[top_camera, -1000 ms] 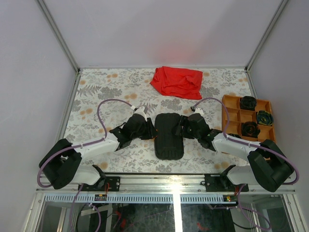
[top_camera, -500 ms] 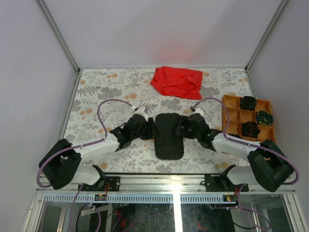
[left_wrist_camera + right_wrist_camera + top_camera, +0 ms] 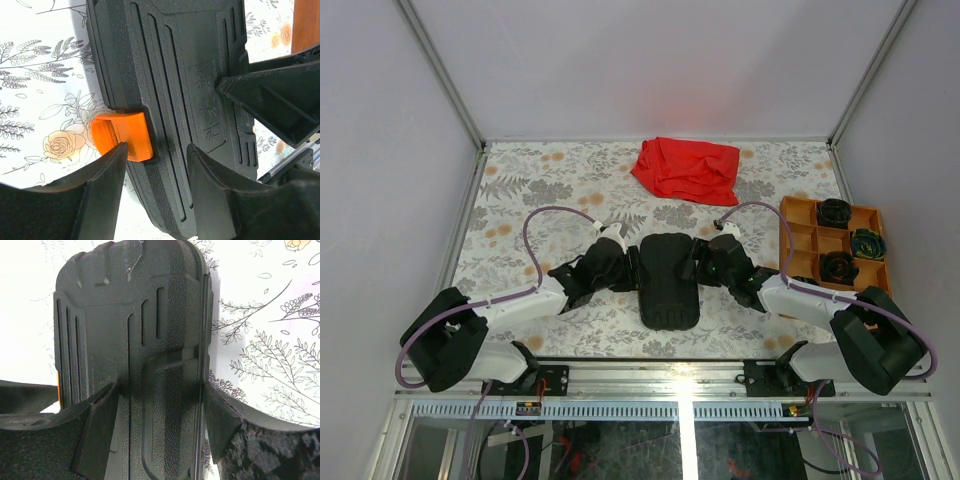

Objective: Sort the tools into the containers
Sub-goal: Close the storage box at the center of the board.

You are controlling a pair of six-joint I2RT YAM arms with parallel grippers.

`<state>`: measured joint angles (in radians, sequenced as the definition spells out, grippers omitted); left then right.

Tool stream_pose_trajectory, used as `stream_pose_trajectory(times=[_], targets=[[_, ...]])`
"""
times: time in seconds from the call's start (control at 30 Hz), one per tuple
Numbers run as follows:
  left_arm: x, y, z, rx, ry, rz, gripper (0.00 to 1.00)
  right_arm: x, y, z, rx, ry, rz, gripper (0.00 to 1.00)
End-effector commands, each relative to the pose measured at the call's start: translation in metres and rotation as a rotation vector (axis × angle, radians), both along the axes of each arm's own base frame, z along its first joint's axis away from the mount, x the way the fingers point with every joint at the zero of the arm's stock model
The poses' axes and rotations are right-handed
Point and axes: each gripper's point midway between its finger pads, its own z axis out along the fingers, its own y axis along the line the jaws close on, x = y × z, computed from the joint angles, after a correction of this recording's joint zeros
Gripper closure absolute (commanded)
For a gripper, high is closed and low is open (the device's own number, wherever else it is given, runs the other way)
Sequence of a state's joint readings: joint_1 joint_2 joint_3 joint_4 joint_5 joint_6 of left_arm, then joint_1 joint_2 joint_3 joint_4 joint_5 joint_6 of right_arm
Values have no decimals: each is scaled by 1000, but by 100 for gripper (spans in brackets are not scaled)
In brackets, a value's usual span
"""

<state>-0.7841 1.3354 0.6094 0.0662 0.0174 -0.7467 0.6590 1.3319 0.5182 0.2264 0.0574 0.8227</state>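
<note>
Floral tabletop (image 3: 520, 200) fills the top view between pale walls, with a red cloth (image 3: 686, 168) at upper centre. The orange tray (image 3: 802, 241) sits at the right edge, and three of its compartments hold dark round things too small to name. The black case (image 3: 670, 285) lies flat and closed at centre, an arm meeting it from each side. No tools lie in the open, so they are likely inside, and the step in hand looks like opening the case.

The left gripper (image 3: 157, 146) has its jaws partly apart, astride the case's long edge. One finger is at the orange latch (image 3: 120, 135), touching it or nearly so, and the other is over the ribbed lid. It clamps nothing that I can see. The right gripper (image 3: 161, 386) stands wide, one finger on the lid and the other against the case's edge. Whether it squeezes the case or only braces it cannot be told.

The latch juts out over the tabletop, and whether it is released is unclear. To do this well, the right gripper should pin the case so it cannot slide. The left finger should hook the latch's free lip and swing it outward, not shove it sideways. Then the lid should be raised slowly from the latch side, so nothing inside spills.
</note>
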Motion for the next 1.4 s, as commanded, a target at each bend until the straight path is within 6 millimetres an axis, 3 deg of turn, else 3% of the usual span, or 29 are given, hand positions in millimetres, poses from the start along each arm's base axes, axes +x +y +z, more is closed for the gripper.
stream_pose_trajectory(times=[0.0,0.43,0.63,0.8,1.07,1.37], targets=[[3,-5,12,-14,-35,-6,50,-35,-22,-47,-150,154,44,36],[4,-2,11,-13,-32,6,48,-35,-23,-47,-152,155,43,36],[9,11,23,-3,-64,58,34,-35,-24,-46,-155,153,43,36],[14,29,33,-5,-83,108,30,-35,-23,-46,-158,153,46,36],[17,65,10,81,-22,197,44,-35,-22,-47,-156,153,53,36],[15,72,-13,170,21,187,64,-34,-22,-49,-169,156,68,36]])
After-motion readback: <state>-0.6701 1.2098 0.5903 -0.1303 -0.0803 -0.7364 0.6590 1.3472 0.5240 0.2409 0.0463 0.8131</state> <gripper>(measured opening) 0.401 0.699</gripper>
